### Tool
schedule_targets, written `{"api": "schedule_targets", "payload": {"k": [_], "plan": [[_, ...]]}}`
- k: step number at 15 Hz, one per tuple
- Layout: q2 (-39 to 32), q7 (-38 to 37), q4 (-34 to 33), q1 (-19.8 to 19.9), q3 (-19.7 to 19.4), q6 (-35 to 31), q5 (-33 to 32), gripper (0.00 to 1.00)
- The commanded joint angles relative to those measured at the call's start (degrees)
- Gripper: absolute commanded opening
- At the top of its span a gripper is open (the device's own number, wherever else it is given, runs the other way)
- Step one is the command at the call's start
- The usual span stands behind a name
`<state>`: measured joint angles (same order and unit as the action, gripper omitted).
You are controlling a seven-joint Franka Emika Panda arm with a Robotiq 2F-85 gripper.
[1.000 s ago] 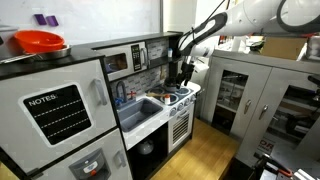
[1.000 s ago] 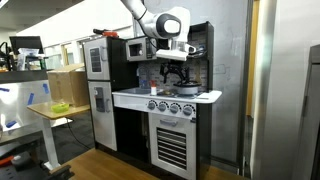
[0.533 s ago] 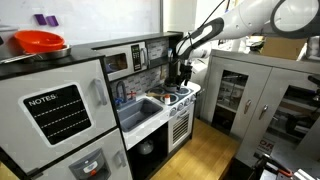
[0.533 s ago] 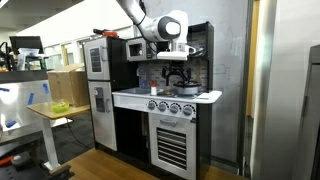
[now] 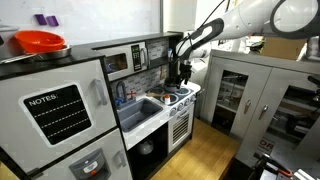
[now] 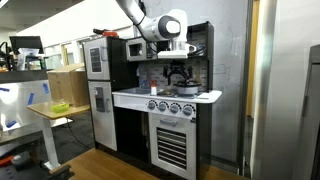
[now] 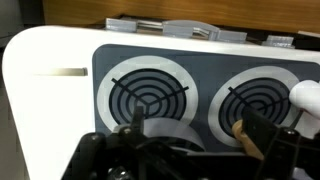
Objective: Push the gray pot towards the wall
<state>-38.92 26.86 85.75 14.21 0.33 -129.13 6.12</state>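
Note:
The gray pot [image 7: 166, 129] sits on the toy stove top [image 7: 205, 62] behind the left ringed burner; only its pale gray rim shows, low in the wrist view. My gripper [image 7: 190, 132] is open, right above the pot. In both exterior views the gripper [image 5: 181, 74] [image 6: 178, 76] hangs low over the stove, with the pot [image 6: 185, 90] just below it. The tiled back wall [image 6: 201, 70] [image 5: 154, 79] stands upright behind the stove.
A toy sink [image 5: 141, 108] with a faucet lies beside the stove. A microwave [image 5: 121, 61] hangs above the counter. A red-orange bowl [image 5: 40, 42] rests on the toy fridge. A white object [image 7: 308, 96] sits on the right burner. A metal cabinet [image 5: 250, 95] stands nearby.
The arm has shifted only slightly over the stove. The gripper stays open and low above the pot.

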Motion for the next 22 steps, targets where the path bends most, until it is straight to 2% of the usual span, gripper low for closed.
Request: {"api": "schedule_targets", "payload": {"k": [1,7,11,13,14,15,22], "plan": [[-0.01,-0.12,-0.22,0.67,0.39,-1.82,-0.24,0.74],[-1.51,1.82,-1.04,1.76,1.29,-3.48,0.28,0.31],[-1.75,2.96,-0.94,1.73,1.54,-7.69,-0.26,0.03],[-1.09,3.36,-0.54,1.98,1.86,-7.97,-0.06,0.0],[-1.14,1.68,-0.29,1.3,1.16,-7.15,-0.58,0.08],[-1.14,1.72,-0.37,1.31,1.18,-7.34,-0.59,0.01],[-1.14,1.79,-0.39,1.31,1.21,-7.47,-0.59,0.01]]}}
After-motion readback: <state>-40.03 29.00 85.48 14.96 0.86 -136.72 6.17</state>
